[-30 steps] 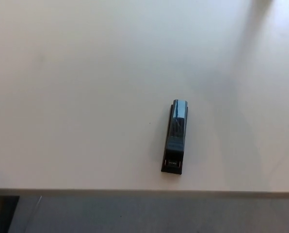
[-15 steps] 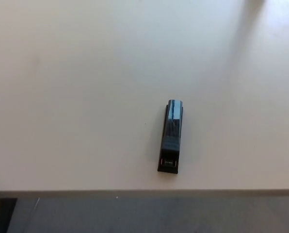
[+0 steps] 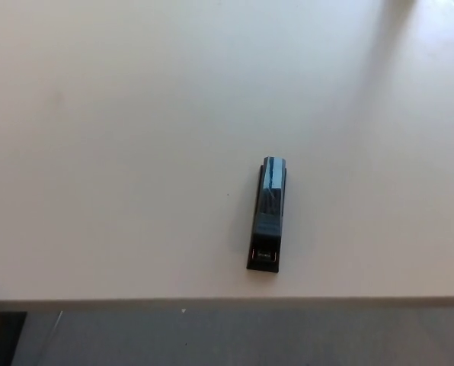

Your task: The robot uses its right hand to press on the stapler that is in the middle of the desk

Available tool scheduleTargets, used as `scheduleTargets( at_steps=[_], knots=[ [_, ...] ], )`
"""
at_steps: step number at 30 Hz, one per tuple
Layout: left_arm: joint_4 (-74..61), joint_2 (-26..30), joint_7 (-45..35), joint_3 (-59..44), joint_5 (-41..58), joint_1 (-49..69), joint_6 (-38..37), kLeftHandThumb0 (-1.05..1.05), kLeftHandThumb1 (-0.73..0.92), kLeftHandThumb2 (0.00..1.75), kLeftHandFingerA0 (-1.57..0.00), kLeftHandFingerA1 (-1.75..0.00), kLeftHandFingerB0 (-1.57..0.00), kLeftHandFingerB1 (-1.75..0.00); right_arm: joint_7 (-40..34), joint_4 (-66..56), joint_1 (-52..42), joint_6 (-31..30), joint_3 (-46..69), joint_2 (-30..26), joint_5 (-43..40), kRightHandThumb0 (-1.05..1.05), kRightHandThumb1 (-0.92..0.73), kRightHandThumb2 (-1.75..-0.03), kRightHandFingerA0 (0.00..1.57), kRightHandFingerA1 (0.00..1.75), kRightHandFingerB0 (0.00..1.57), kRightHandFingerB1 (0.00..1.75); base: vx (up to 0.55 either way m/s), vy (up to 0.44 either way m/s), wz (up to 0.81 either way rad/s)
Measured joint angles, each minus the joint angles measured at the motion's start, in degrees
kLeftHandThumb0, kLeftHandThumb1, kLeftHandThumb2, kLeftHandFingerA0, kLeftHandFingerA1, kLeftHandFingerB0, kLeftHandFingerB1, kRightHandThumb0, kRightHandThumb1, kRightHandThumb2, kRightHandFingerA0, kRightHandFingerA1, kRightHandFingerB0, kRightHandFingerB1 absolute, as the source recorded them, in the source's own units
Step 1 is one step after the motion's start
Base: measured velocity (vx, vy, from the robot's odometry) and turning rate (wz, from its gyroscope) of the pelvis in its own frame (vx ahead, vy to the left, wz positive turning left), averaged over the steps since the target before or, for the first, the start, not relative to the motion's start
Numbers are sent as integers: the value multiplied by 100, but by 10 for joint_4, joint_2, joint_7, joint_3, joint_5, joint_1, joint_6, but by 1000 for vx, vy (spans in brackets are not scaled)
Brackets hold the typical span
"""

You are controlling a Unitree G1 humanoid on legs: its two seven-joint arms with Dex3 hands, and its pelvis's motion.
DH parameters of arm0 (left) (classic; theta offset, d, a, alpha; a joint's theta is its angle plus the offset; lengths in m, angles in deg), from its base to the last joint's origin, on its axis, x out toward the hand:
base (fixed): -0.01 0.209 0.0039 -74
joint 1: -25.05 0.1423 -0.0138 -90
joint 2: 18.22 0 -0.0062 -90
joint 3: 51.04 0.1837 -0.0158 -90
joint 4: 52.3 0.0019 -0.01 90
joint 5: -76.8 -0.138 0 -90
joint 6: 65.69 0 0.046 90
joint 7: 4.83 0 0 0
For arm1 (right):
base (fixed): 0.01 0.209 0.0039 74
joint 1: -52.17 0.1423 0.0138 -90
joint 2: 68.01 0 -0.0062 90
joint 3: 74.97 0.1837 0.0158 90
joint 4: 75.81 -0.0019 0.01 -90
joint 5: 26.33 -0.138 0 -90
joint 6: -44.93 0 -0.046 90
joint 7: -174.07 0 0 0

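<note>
The pale table (image 3: 120, 152) fills almost the whole head view, its surface bare from the left edge across to the middle. Its near edge runs straight across the bottom at 6 o'clock, and below it lies a strip of grey floor (image 3: 234, 339), with a dark shape (image 3: 0, 335) in the corner at 7 o'clock.

A little right of centre, toward 5 o'clock, the black stapler (image 3: 268, 214) lies flat on the table. Its long axis points roughly from 12 to 6 o'clock, leaning only slightly, and its glossy top catches a bluish glint at the far end. Its near end stops just short of the table's edge. No writing or mark on it can be read.

Open tabletop lies on every side of the stapler, widest toward 9 and 12 o'clock. Farther right, a soft shadow band (image 3: 379, 69) slants down from 1 o'clock.

Neither hand shows, so the state of the fingers cannot be told.
</note>
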Motion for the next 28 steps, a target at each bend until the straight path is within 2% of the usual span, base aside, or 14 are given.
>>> scheduleTargets(
  at_steps=[2,3,5,6,8,12,13,14,15,16,23,24,26,28],
  knots=[
    [2,0,0,0,0,-1,0,-51,92,86,-5,-34,-2,-24,-5,8,-4,-20,-20,13,10,-10,-79,-65,85,138,61,103,0,0,0],
    [4,0,0,0,0,-1,1,-51,92,86,-6,-35,-3,-25,-7,10,-5,-28,-29,18,14,-12,-82,-65,93,119,65,67,0,0,0],
    [6,0,0,0,0,-2,1,-51,92,87,-5,-33,-2,-24,-7,14,-6,-46,-40,28,21,-20,-81,-64,87,92,53,42,0,0,0],
    [7,1,0,0,-1,-2,1,-52,92,87,-4,-33,-1,-23,-6,15,-7,-53,-45,31,23,-25,-83,-65,81,69,50,40,0,0,0],
    [8,1,0,1,-1,-3,1,-59,86,109,-2,-38,0,-27,-4,17,-7,-69,-55,38,27,-24,-82,-64,87,64,50,41,0,0,0],
    [14,4,1,4,-2,-4,1,-59,85,108,-3,-39,0,-27,7,18,-13,-104,-77,51,38,-23,-81,-63,65,121,59,45,0,0,0],
    [15,5,1,4,-2,-4,1,-59,85,108,-3,-39,0,-27,8,18,-15,-110,-91,55,45,-34,-80,-64,51,60,50,39,0,0,0],
    [16,6,1,4,-2,-4,1,-60,85,108,-3,-39,0,-27,11,19,-17,-115,-106,57,53,-47,-66,-94,30,50,35,51,0,0,0],
    [18,7,1,4,-2,-5,1,-59,85,108,-2,-39,0,-28,17,20,-19,-122,-124,60,61,-42,-85,-65,9,27,21,30,0,0,0],
    [19,8,1,5,-2,-5,1,-59,85,109,-2,-38,0,-27,21,20,-19,-126,-131,61,66,-70,-67,-94,0,12,3,20,0,0,0],
    [32,9,0,6,-2,-12,1,-59,85,108,-3,-39,0,-28,84,20,-18,-136,-161,63,77,-94,-90,-114,0,2,0,0,0,0,0],
    [36,9,0,6,-2,-13,1,-54,92,87,-6,-34,-3,-24,91,19,-18,-136,-161,63,77,-93,-89,-112,0,2,0,0,0,0,0],
    [45,11,0,6,-2,-18,1,-58,85,107,-4,-40,0,-28,111,17,-16,-136,-152,63,74,-94,-90,-113,0,1,0,0,0,0,0],
    [50,12,0,6,-2,-19,1,-53,92,86,-6,-34,-3,-25,121,17,-14,-136,-142,63,71,-95,-89,-113,0,3,0,0,0,0,0]
  ],
)
